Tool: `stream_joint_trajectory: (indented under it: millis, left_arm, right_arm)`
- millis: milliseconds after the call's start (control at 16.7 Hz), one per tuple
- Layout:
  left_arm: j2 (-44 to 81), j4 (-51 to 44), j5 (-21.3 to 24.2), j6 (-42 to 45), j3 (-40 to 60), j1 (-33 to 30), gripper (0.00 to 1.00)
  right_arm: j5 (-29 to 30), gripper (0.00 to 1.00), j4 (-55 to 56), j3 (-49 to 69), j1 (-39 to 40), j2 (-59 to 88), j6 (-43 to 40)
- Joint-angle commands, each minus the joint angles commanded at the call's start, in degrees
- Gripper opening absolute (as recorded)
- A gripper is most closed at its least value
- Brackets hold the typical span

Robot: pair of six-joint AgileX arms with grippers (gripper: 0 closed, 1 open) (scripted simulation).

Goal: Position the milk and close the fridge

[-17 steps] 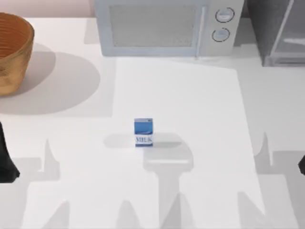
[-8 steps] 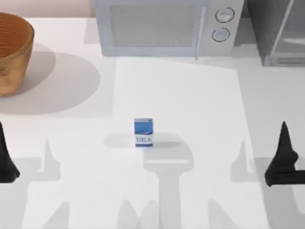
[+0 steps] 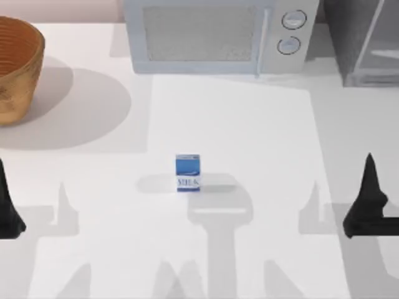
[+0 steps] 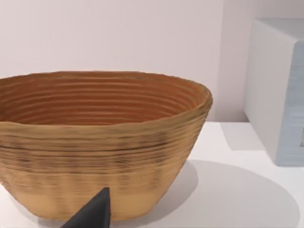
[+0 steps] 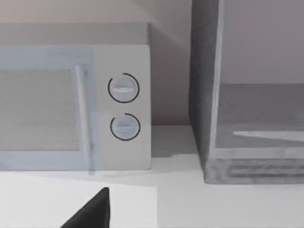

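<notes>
The milk [image 3: 187,172] is a small blue and white carton standing upright near the middle of the table. The fridge [image 3: 358,43] is the grey cabinet at the back right corner; in the right wrist view the fridge [image 5: 247,118] shows its grey inside behind a pale edge trim. My right gripper [image 3: 370,169] hovers over the table's right side, well to the right of the milk and in front of the fridge, holding nothing. At the left edge my left gripper [image 3: 2,177] stays parked, in front of the basket.
A pale blue-grey microwave [image 3: 218,34] with two round dials stands at the back centre, just left of the fridge. A woven brown basket [image 3: 15,65] sits at the back left. Open tabletop [image 3: 262,137] surrounds the milk.
The right gripper came in from the right edge and has edged a little further left. The milk and the left arm have not moved.
</notes>
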Motion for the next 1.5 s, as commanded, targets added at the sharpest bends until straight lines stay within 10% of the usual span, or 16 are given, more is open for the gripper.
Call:
stream_joint_trajectory:
  millis: [1020,1500]
  left_arm:
    - [0.0,0.0,0.0,0.0,0.0,0.0,1.00]
    - [0.0,0.0,0.0,0.0,0.0,0.0,1.00]
  right_arm:
    - [11.3,1.00,34.7,44.8,11.6,82.1,0.0]
    - [12.4,1.00,40.6,53.5,12.7,95.2,0.3]
